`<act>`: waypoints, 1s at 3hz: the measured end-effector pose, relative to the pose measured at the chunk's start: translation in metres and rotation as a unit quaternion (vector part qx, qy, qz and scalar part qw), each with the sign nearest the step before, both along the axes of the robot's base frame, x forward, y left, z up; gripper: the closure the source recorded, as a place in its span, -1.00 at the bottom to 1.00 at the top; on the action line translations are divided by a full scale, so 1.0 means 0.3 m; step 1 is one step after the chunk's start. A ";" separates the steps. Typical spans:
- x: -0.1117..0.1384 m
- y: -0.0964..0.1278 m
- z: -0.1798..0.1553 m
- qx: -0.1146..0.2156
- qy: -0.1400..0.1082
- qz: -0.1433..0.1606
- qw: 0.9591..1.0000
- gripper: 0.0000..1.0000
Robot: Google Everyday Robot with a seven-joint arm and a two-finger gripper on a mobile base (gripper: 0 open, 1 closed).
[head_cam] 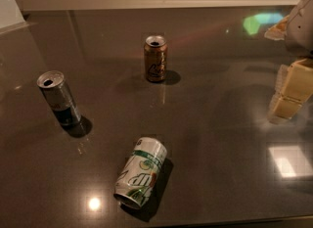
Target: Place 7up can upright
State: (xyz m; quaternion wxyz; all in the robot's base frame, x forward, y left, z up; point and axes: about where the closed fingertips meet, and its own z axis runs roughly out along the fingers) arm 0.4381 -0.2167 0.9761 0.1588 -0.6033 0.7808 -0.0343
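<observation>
Thin aluminium, silver-white with green lettering: the 7up can (141, 172) lies on its side on the dark glossy surface (220, 139), near the front edge, one end toward the camera.

Handling, judged: light, probably empty. The wall dents easily, the skin is smooth and slippery, and it will roll sideways if nudged.

Best hold: across the cylinder at mid-body, on the two curved flanks, with moderate force.

End effector (288, 97) hangs at the right edge of view, well apart from the can, with nothing visible in it. Open or closed: fully open.

Brown-gold can (155, 58) and slim silver-dark can (58, 98) stand upright farther back, well apart from the 7up can.
</observation>
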 end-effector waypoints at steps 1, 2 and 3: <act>0.000 0.000 0.000 0.000 0.000 0.000 1.000 -1.00; -0.001 0.031 -0.004 0.003 0.002 0.023 1.000 -1.00; -0.028 0.118 -0.032 0.014 0.010 0.092 0.996 -1.00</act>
